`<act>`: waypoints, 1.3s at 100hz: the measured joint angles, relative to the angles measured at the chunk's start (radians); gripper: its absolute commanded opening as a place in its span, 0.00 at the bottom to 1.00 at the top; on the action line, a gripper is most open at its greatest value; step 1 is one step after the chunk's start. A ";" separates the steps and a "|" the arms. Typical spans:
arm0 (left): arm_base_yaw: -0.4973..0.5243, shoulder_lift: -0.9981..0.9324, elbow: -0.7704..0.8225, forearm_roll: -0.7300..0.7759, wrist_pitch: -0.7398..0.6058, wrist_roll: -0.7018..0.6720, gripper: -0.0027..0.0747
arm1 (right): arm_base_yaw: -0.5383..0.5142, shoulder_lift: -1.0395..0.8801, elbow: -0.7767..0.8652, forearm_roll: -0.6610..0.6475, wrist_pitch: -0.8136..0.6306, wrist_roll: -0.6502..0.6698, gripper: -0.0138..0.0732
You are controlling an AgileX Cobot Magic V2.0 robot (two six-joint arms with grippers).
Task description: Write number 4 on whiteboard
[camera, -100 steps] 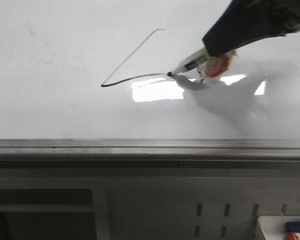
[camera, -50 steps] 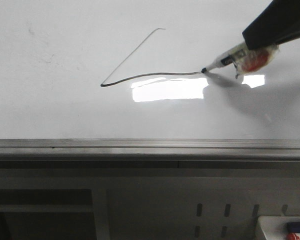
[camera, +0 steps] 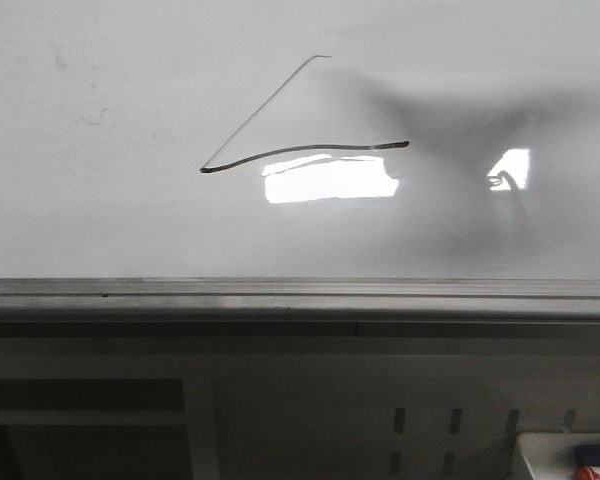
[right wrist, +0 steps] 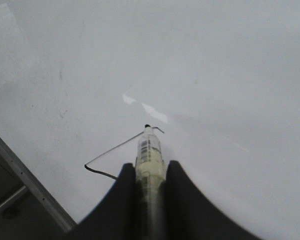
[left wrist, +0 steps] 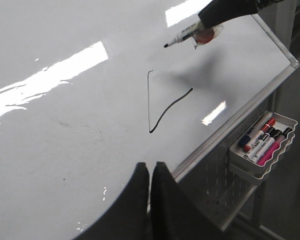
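On the whiteboard (camera: 100,200) the number 4 (camera: 280,130) is only part drawn: a diagonal and a curved crossbar. The right claw (right wrist: 150,175) is clenched around a black-tipped marker (right wrist: 149,150), held clear above the strokes. The left claw (left wrist: 150,175) hangs over the board's near edge, fingers pressed together, gripping nothing.

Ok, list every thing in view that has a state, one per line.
number 4: unfinished, diagonal and crossbar only
whiteboard: marked, glare patches
marker: uncapped, lifted off board
right pincer: shut on marker
left pincer: shut, empty
marker tray: holds several capped markers
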 measured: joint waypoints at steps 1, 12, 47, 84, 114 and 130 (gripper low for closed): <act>0.000 0.000 0.000 -0.002 0.000 0.000 0.01 | 0.000 0.006 0.000 0.000 0.000 0.000 0.11; 0.000 0.000 0.000 -0.021 0.000 0.000 0.01 | 0.000 0.043 -0.001 0.000 0.002 0.000 0.11; 0.000 0.000 0.000 -0.059 0.000 0.000 0.01 | 0.012 0.080 -0.038 0.000 0.010 -0.008 0.11; 0.000 0.000 0.000 -0.087 -0.002 0.000 0.01 | 0.060 0.126 -0.042 -0.012 -0.072 -0.047 0.11; 0.000 0.000 0.000 -0.110 -0.002 0.000 0.01 | 0.060 0.144 -0.040 -0.018 -0.097 -0.050 0.11; 0.000 0.000 0.000 -0.111 -0.002 0.000 0.01 | 0.060 0.144 -0.031 -0.018 -0.097 -0.050 0.11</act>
